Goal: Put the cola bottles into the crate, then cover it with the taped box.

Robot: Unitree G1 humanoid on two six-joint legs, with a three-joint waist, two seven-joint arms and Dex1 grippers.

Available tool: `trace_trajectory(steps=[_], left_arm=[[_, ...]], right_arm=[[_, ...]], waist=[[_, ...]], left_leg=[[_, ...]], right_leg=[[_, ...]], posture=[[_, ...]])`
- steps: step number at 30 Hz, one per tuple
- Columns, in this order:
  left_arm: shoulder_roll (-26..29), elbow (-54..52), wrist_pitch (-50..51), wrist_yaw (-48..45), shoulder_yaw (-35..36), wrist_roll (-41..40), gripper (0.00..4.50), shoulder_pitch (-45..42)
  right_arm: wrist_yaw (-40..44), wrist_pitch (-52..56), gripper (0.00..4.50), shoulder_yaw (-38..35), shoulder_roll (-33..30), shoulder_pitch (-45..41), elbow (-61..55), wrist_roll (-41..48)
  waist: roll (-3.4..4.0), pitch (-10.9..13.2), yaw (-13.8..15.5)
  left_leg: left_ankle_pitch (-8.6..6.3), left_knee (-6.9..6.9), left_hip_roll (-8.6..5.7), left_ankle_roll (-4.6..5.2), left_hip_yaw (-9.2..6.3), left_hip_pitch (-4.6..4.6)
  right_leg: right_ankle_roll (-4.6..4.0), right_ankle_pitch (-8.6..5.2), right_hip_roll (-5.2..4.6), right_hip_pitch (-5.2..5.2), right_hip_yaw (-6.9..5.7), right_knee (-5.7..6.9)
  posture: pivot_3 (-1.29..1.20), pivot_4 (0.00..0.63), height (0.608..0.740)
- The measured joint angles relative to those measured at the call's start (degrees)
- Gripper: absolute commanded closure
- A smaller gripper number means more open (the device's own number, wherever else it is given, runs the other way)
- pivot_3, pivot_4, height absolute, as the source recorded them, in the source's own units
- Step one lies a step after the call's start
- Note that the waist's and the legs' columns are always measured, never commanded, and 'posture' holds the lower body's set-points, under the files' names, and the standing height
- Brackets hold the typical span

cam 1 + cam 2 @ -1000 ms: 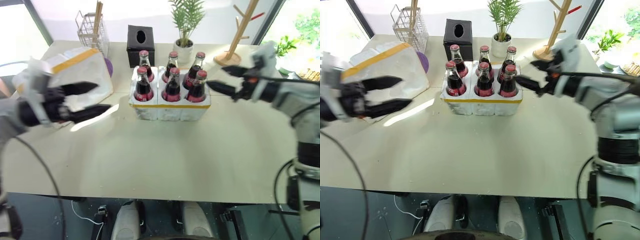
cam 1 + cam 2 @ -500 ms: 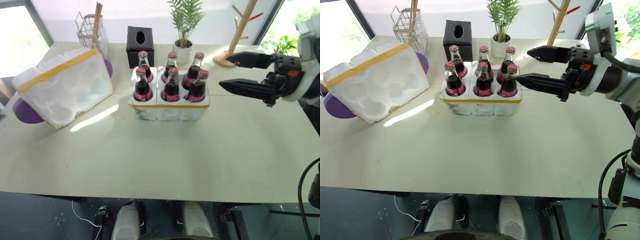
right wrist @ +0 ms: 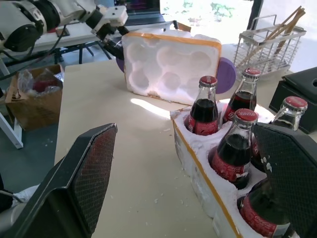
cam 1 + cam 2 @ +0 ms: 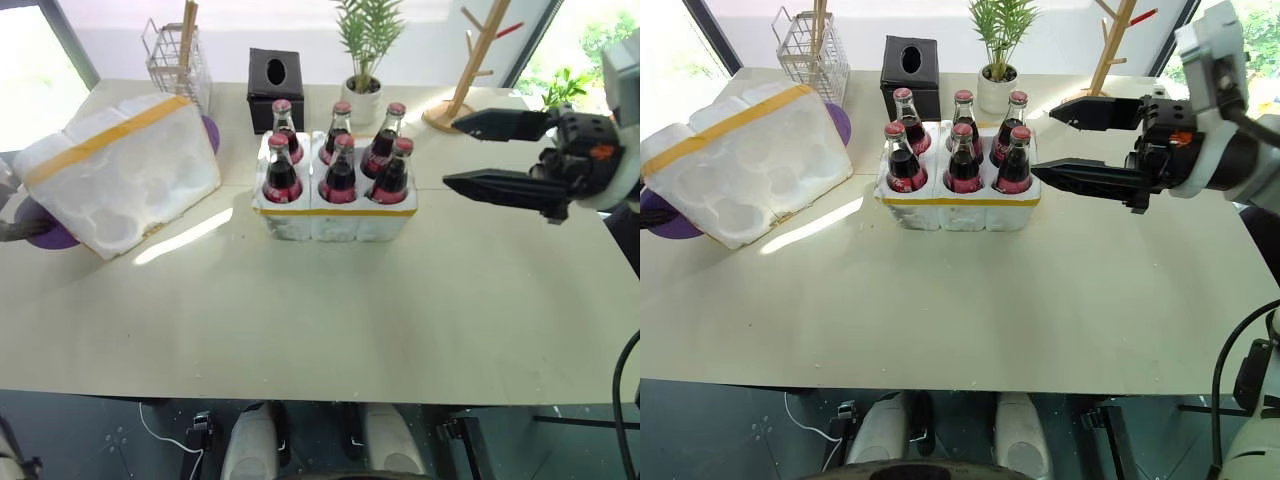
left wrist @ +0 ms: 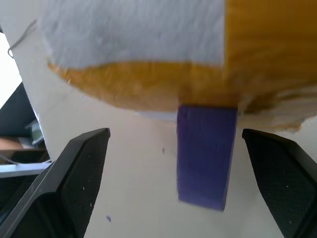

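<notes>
**Styrofoam crate full, taped box lying aside**

Styrofoam, white and crumbly at the edges, makes up the crate (image 4: 958, 205), a low block banded with thin yellow tape at mid-tabletop (image 4: 970, 320). All six of its round holes are filled: the cola bottles (image 4: 962, 160) stand upright in two rows of three, dark glass with red caps and red labels.

Well to the left of the crate lies the taped box (image 4: 745, 165), a bigger white shell tipped on its side, its round hollows facing the crate and a wide yellow stripe along its upper edge. It leans on a purple disc (image 4: 665, 215), seen edge-on under the tape in the left wrist view. The left gripper (image 5: 188, 183) sits at the far side of the box from the crate, jaws apart.

Right of the crate, the right gripper (image 4: 1065, 142) hangs higher than the bottle caps, jaws spread wide and holding nothing, tips just short of the nearest bottle.

Behind the crate stand a black tissue box (image 4: 911, 63), a wire rack (image 4: 810, 45), a potted plant (image 4: 1002, 50) and a wooden branch stand (image 4: 1110, 45).
</notes>
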Motion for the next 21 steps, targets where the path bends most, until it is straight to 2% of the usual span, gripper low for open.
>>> trace_trajectory(steps=[11,12,13,19,20,21], left_arm=[[-3.74,2.06,0.69,4.03,-1.09,2.85,0.00,-0.54],[-4.11,2.18,1.07,4.30,-0.94,2.78,0.52,-0.83],[-4.40,2.24,1.26,4.50,-0.85,2.67,0.80,-0.96],[-5.33,2.70,2.67,3.29,0.22,2.15,3.84,-1.17],[-5.48,2.69,2.70,3.28,0.33,2.12,4.12,-1.17],[-5.50,2.69,2.75,3.29,0.38,2.13,4.18,-1.16]], right_arm=[[-2.33,0.47,0.05,-3.72,-2.31,2.40,-2.94,3.27],[-2.63,0.45,0.00,-4.04,-2.42,2.75,-3.25,3.34],[-2.86,0.45,0.00,-4.20,-2.44,3.14,-3.48,3.42],[-3.95,0.01,0.00,-4.54,-2.44,5.52,-4.65,4.02],[-4.03,-0.09,0.00,-4.54,-2.45,5.51,-4.65,4.16],[-4.13,-0.13,0.00,-4.55,-2.54,5.52,-4.63,4.36]], waist=[[-0.03,-0.02,0.51],[-0.05,-0.03,0.58],[-0.05,-0.04,0.60],[-0.04,-0.05,0.57],[-0.03,-0.05,0.59],[-0.03,-0.06,0.59]], left_leg=[[0.02,0.07,0.01,-0.03,-0.12,0.04],[0.02,0.09,0.00,-0.03,-0.16,0.04],[0.02,0.10,0.00,-0.03,-0.17,0.06],[0.03,0.12,-0.02,-0.03,-0.19,0.06],[0.03,0.12,-0.02,-0.03,-0.21,0.07],[0.03,0.13,-0.02,-0.04,-0.22,0.08]], right_leg=[[-0.02,0.00,-0.04,0.08,-0.02,0.08],[-0.02,-0.01,-0.04,0.13,-0.04,0.08],[-0.02,-0.01,-0.04,0.16,-0.04,0.08],[-0.02,-0.01,-0.04,0.18,-0.06,0.08],[-0.02,-0.01,-0.04,0.20,-0.08,0.09],[-0.02,-0.01,-0.04,0.21,-0.09,0.09]], posture=[[0.00,0.150,0.740],[0.00,0.150,0.740],[0.00,0.150,0.740],[0.00,0.150,0.740],[0.00,0.150,0.740],[0.00,0.150,0.740]])
